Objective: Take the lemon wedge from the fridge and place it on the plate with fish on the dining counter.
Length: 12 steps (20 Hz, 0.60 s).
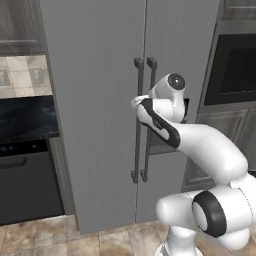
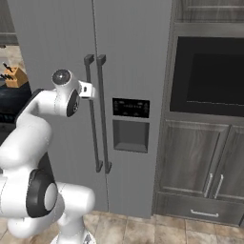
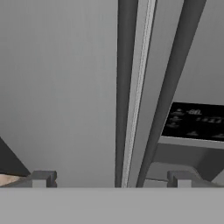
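Observation:
The tall grey fridge point(image 1: 95, 100) point(image 2: 136, 43) stands with both doors shut, so the lemon wedge is hidden. The plate with fish and the dining counter are out of view. My gripper point(image 3: 113, 179) is open, close in front of the door seam at mid height. Its two dark fingertips point(image 3: 43, 178) stand wide apart. Both long dark bar handles, the left handle point(image 3: 126, 87) point(image 2: 92, 133) and the right handle point(image 3: 175, 87) point(image 2: 105, 128), run upward between the tips. In the base views the hand point(image 1: 142, 102) point(image 2: 87, 89) sits against the left handle.
The black dispenser panel point(image 2: 130, 108) point(image 3: 197, 120) is on the right door. A dark built-in oven point(image 2: 209, 76) point(image 1: 232, 70) with grey cabinets point(image 2: 200, 162) below stands to the right. A dark dishwasher point(image 1: 25, 180) under a black wall counter point(image 1: 25, 117) is to the left.

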Motion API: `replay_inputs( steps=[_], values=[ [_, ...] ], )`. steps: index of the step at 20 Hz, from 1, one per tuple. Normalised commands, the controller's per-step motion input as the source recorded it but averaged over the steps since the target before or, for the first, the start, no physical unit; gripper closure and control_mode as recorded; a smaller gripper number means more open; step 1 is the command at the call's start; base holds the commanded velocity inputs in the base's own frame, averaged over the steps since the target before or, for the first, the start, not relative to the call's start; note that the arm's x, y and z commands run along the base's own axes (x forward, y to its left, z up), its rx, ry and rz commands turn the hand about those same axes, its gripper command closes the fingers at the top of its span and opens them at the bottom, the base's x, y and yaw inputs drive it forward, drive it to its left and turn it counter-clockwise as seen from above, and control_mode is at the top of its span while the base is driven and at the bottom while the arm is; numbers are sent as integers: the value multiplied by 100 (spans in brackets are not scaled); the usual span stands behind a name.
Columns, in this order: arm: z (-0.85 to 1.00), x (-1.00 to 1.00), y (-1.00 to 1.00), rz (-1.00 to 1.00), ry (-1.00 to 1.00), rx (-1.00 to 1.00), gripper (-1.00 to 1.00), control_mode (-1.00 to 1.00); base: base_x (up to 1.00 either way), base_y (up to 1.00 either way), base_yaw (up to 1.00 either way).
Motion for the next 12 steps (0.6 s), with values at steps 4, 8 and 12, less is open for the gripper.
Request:
replay_inputs(
  steps=[4, 8, 12],
  values=[
    [-1, 11, 0, 5, 0, 1, -100, -100, 0, 0, 0],
    [-27, 0, 0, 0, 0, -3, -100, -100, 0, 0, 0],
    [-28, 0, 2, 0, 0, -4, -100, -100, 0, 0, 0]
  ],
)
